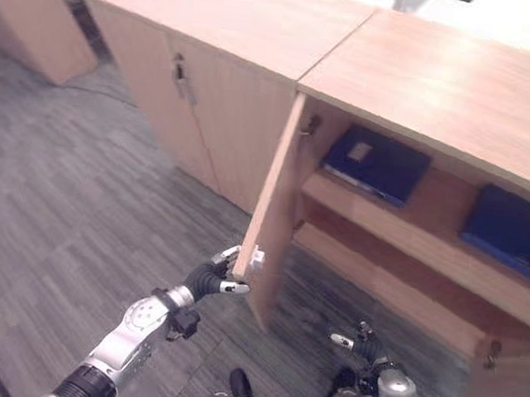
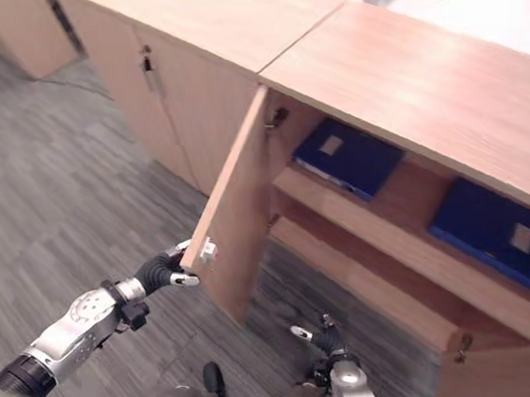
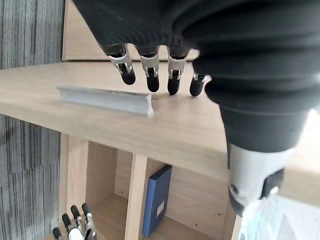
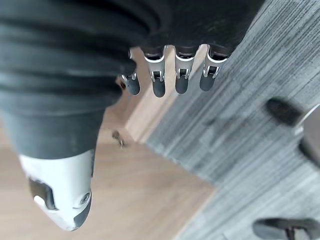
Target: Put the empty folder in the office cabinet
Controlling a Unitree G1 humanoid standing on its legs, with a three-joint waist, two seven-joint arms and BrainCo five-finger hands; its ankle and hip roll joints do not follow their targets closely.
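Office cabinet (image 1: 444, 94) open; blue folder (image 1: 377, 162) flat on shelf, long axis running inward.

From head height we look down through two side-by-side eyes at the office cabinet (image 1: 425, 92), its open door (image 1: 272, 218) and grey floor (image 1: 68, 198); both eyes share that scene, shifted slightly sideways. Our left wrist camera sits very close behind the left robot hand (image 3: 150, 70), facing the door's handle (image 3: 105, 99) and, past it, the shelves the head views also show. Our right wrist camera peers along the right robot hand (image 4: 170, 75) toward floor and cabinet wood.
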